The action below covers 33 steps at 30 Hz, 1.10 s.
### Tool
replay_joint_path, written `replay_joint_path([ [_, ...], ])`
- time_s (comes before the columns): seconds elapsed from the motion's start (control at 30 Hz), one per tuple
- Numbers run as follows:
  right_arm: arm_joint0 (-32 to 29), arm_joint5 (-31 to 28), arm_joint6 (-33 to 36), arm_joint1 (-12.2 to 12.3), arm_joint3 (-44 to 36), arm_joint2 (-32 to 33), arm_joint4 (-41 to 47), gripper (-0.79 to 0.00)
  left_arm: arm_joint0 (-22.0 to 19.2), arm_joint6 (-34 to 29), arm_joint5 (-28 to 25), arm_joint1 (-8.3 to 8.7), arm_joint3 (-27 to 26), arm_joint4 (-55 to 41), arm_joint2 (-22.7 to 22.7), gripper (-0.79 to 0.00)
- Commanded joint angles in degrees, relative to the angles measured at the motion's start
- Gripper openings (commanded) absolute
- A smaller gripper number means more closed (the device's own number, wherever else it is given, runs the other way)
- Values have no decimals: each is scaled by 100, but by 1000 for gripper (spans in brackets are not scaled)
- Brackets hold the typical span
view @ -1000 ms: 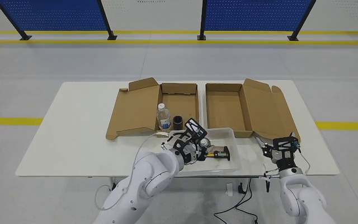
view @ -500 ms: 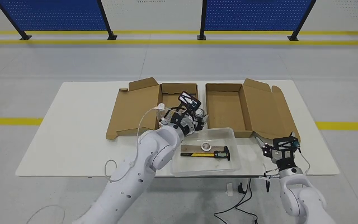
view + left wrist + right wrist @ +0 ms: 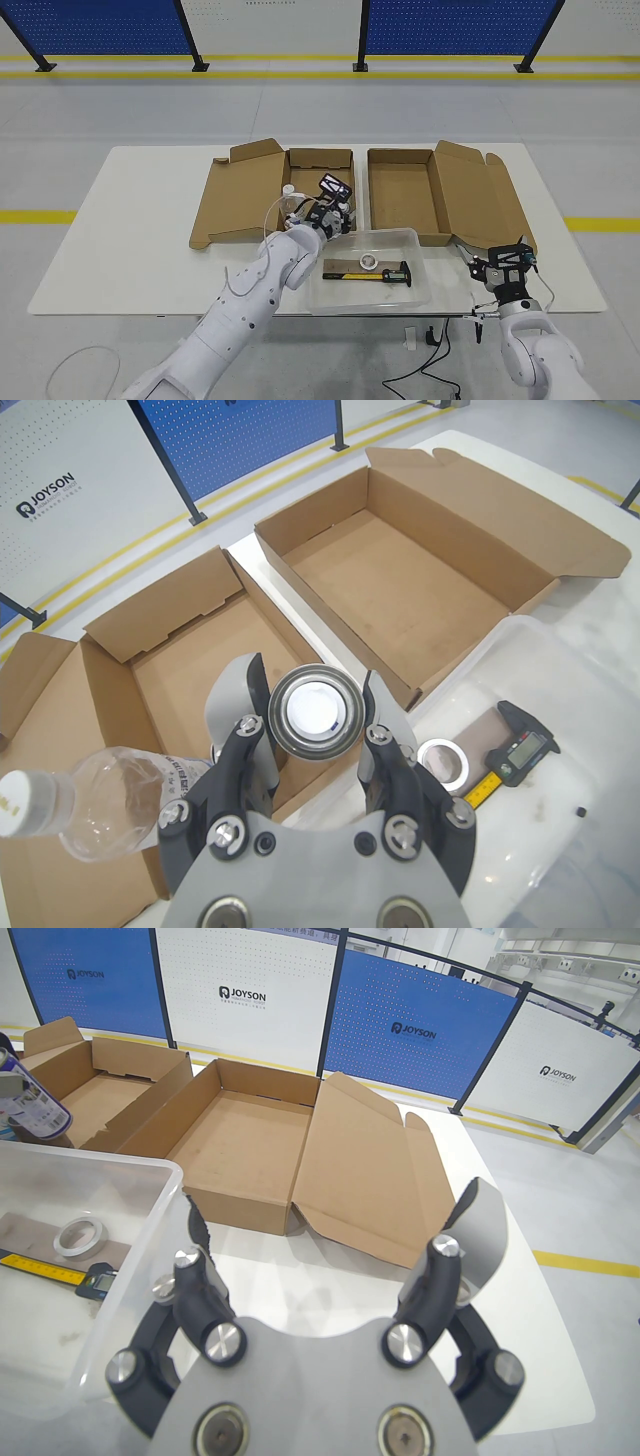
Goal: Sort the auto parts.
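Note:
My left gripper (image 3: 312,675) is shut on a metal spray can (image 3: 314,712) with a white cap, holding it above the near right corner of the left cardboard box (image 3: 175,680). From above, that gripper (image 3: 338,212) hangs between the water bottle (image 3: 292,207) and the clear bin (image 3: 415,237). A metal ring (image 3: 442,761) and a digital caliper (image 3: 520,750) lie in the bin. The can (image 3: 30,1103) also shows far off in the right wrist view. My right gripper (image 3: 335,1203) stands open and empty near the table's front right edge (image 3: 505,262).
The right cardboard box (image 3: 400,195) lies open with a bare floor, its lid flap (image 3: 490,200) spread to the right. The water bottle (image 3: 100,795) stands upright close beside the left gripper. Bare tabletop (image 3: 130,230) stretches left of the boxes.
My left gripper carried the spray can from above the clear bin back over the left box. The right arm has not moved.

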Motion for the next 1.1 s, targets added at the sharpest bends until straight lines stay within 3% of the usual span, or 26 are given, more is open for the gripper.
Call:
replay_joint_path([
  [0.0,0,0,0,0,0,0,0,0,-42,-5,18,-19,117,14,15,-785],
  [0.2,0,0,0,0,0,0,0,0,-213,-98,134,-103,458,-13,60,-785],
  [0.3,0,0,0,0,0,0,0,0,-282,-189,147,-145,563,-101,71,-742],
  [0.6,0,0,0,0,0,0,0,0,-399,-334,75,-232,856,-52,153,-505],
  [0.67,0,0,0,0,0,0,0,0,-409,-341,68,-245,882,-58,146,-422],
  [0.73,0,0,0,0,0,0,0,0,-413,-341,64,-256,898,-51,140,-37],
  [0.77,0,0,0,0,0,0,0,0,-412,-341,61,-260,900,-46,135,0],
  [0.93,0,0,0,0,0,0,0,0,-343,-298,72,-257,752,-75,24,0],
  [1.07,0,0,0,0,0,0,0,0,-169,-239,19,-203,324,-135,-198,0],
])
